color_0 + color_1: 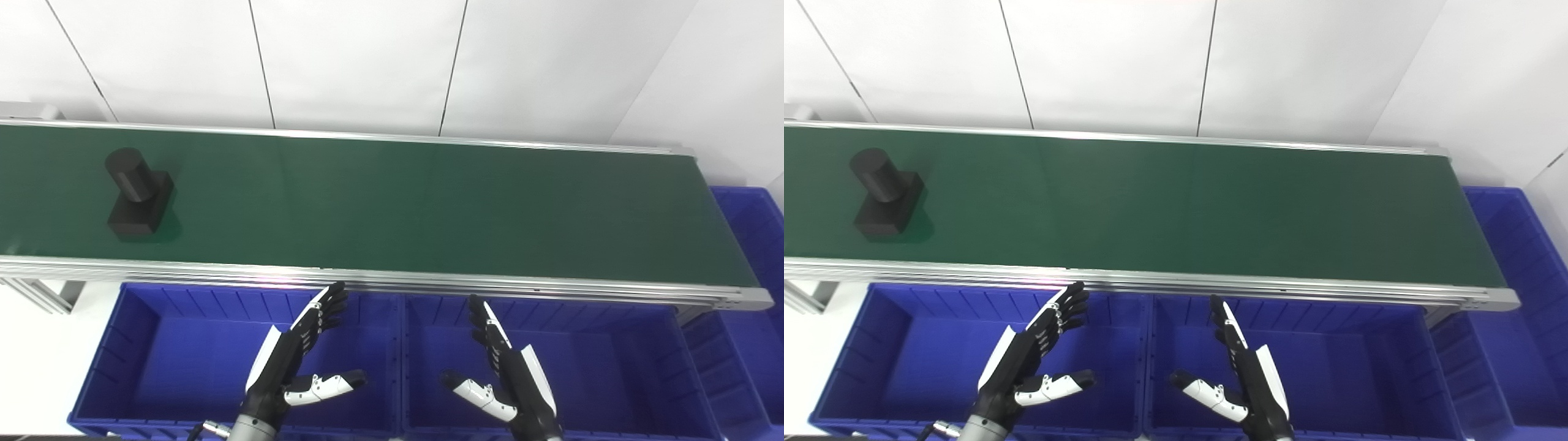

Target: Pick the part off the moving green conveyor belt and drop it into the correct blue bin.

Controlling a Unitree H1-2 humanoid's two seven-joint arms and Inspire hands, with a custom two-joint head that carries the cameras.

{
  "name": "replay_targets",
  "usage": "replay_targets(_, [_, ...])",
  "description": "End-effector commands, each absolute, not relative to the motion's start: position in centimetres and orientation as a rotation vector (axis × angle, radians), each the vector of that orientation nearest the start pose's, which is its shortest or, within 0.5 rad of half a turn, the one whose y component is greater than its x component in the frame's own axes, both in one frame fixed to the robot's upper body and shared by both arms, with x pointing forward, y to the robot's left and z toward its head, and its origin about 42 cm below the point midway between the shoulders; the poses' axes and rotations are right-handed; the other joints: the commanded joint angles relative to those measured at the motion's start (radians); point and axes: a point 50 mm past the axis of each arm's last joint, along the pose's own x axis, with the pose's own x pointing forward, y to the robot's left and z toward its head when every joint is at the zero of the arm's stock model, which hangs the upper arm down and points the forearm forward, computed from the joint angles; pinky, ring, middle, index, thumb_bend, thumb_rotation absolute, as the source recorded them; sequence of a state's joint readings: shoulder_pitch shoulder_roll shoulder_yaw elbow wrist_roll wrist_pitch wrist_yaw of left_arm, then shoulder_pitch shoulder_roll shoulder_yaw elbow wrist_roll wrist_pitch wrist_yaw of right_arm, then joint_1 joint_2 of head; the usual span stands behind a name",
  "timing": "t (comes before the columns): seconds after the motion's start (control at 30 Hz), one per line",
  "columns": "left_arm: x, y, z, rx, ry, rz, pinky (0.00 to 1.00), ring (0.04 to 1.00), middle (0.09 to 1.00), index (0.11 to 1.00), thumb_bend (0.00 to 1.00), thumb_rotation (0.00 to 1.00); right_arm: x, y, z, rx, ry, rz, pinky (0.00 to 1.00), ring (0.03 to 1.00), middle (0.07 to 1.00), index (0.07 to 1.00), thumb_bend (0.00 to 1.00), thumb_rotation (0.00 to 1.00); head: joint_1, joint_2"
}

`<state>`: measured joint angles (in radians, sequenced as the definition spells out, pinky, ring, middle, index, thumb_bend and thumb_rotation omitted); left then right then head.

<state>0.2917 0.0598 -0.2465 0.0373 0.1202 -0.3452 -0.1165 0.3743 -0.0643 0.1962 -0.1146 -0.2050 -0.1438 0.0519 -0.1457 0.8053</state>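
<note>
Part (black) rides belt; bins below.

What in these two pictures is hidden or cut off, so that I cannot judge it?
- Black part: its far side and underside face away in both views.
- Third blue bin at the belt's right end: cut by the right edge; the conveyor frame covers part of its left side.
- Left blue bin and middle blue bin: front walls cut by the bottom edge; the left robot hand and right robot hand cover part of the floors.
- Belt motion: one moment cannot show it.
</note>
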Motion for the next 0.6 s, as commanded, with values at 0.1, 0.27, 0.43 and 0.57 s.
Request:
replay_targets(0.1, [17.15,16.7,5.04,0.133,-0.079,-0.338,0.84,0.883,0.906,0.909,0.76,0.5,15.48,-19.11,6.4,-0.206,0.065,0.195,0.93,0.972,0.982,0.983,0.84,0.61,0.004,0.001])
replay_targets(0.27, [17.09,16.78,5.1,0.142,-0.08,-0.339,0.82,0.879,0.904,0.902,0.74,0.57,15.51,-19.07,6.38,-0.213,0.065,0.192,0.93,0.976,0.988,0.98,0.85,0.62,0.004,0.001])
replay_targets(0.43, [17.16,16.93,5.11,0.146,-0.085,-0.338,0.81,0.874,0.9,0.9,0.72,0.59,15.52,-19.0,6.42,-0.205,0.067,0.195,0.93,0.974,0.982,0.983,0.84,0.62,0.002,0.001])
replay_targets(0.57, [17.12,16.93,5.2,0.146,-0.083,-0.34,0.82,0.879,0.904,0.905,0.73,0.6,15.51,-19.0,6.48,-0.201,0.066,0.193,0.92,0.972,0.979,0.985,0.85,0.62,0.003,0.003])
